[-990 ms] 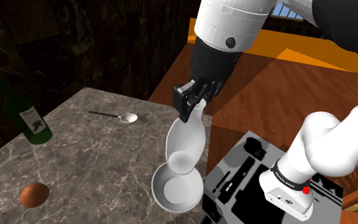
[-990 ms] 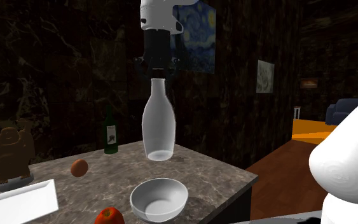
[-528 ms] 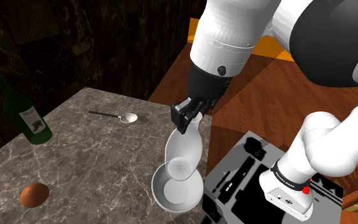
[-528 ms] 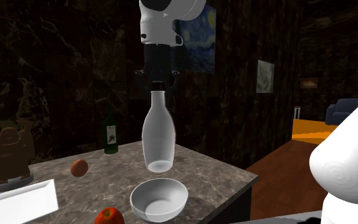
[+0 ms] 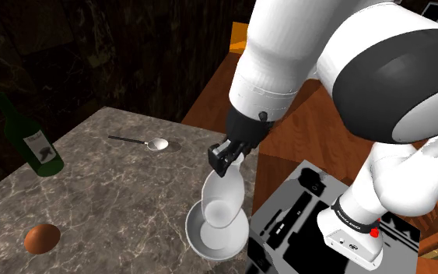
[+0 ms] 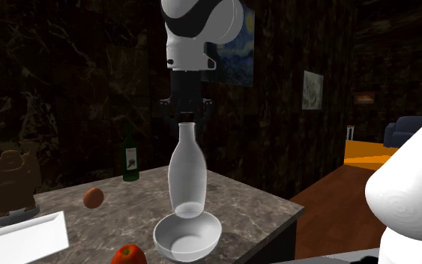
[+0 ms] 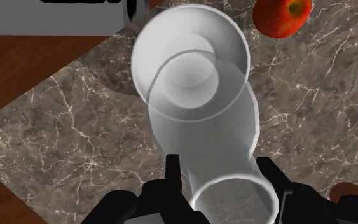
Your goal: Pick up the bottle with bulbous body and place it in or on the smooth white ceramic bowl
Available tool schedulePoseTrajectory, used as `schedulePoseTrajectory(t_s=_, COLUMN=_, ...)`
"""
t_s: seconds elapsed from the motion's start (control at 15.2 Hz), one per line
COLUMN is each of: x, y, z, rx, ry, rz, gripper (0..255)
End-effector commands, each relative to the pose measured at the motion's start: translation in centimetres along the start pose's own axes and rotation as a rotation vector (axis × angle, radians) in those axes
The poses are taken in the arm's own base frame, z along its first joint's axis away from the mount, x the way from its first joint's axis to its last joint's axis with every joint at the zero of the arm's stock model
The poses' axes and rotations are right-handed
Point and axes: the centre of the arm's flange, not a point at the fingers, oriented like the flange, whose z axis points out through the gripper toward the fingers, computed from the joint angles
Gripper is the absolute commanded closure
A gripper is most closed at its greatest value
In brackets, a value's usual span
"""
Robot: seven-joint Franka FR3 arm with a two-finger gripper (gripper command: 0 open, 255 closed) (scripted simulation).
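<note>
One marbled counter holds bowl; dark walls.

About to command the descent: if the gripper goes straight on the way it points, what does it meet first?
The white bowl, directly below. The translucent bottle clasped in the gripper would touch the bowl's inside first. The remaining gap looks small, though depth is unclear.

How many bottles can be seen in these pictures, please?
2. A whitish bulbous bottle hangs in the gripper over the white bowl. A green labelled bottle stands on the marble table, at the shoulder view's left. More may be hidden behind the arm.
</note>
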Motion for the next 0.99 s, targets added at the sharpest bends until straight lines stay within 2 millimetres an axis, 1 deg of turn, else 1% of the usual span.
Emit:
schedulePoseTrajectory(t_s=0.0, x=-0.1, y=-0.1, z=1.1, rx=0.001, ry=0.001, rz=0.0, gripper=255)
schedulePoseTrajectory(t_s=0.53, x=-0.8, y=-0.1, z=5.2, rx=0.001, ry=0.001, rz=0.0, gripper=255)
schedulePoseTrajectory(t_s=0.92, x=-0.8, y=-0.1, z=5.2, rx=0.001, ry=0.001, rz=0.0, gripper=255)
